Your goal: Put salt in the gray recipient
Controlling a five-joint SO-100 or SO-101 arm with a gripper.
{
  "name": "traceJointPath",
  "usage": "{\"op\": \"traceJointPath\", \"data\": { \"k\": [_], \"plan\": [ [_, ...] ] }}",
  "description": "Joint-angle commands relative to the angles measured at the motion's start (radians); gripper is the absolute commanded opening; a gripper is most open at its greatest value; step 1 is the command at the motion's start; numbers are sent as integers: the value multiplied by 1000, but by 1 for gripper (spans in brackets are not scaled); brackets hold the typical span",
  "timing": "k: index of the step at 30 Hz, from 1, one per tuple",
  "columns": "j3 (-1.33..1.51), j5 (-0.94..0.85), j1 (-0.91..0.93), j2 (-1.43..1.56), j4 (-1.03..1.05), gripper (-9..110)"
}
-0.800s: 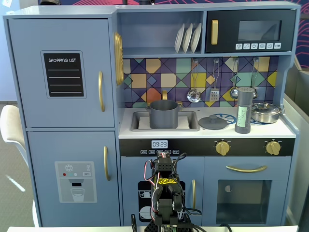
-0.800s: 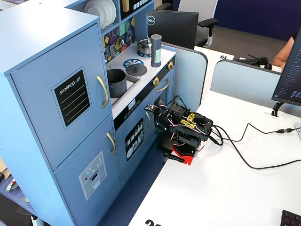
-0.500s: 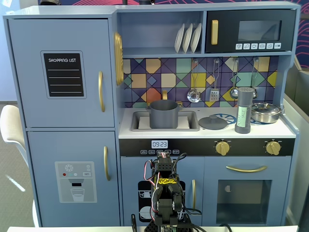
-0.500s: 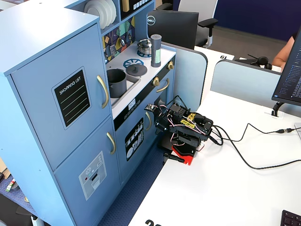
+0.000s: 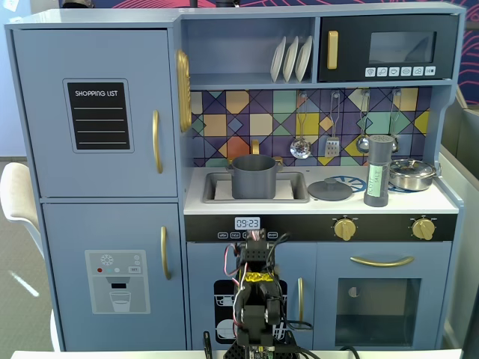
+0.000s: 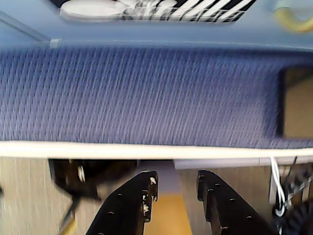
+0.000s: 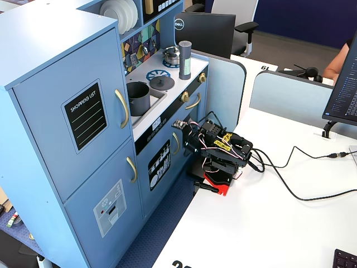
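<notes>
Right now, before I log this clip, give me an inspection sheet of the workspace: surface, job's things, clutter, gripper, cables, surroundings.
Surface: white desk in front of a toy kitchen; its white counter is the work area.
Job's things: salt shaker upright on the counter's right side; gray pot in the sink, lid off.
Clutter: gray lid flat beside the sink; steel pan behind the shaker; utensils hanging on the backsplash.
Gripper: gripper open, empty, low at the desk edge, arm folded.
Cables: black cables across the desk.
Surroundings: monitor, office chairs, partitions, blue carpet.
</notes>
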Motion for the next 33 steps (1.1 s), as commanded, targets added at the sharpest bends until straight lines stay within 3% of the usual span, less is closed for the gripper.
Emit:
{"op": "traceJointPath", "data": {
  "k": [1, 5, 8, 14, 23, 33],
  "plan": [
    [-258, -54, 87, -115, -17, 0],
    [-434, -25, 281, -156, -94, 0],
    [-489, -146, 488, -170, -267, 0],
    [-630, -129, 730, -253, -612, 0],
    [-715, -74, 776, -472, -1092, 7],
    [-790, 26, 796, -706, -1255, 29]
  ]
}}
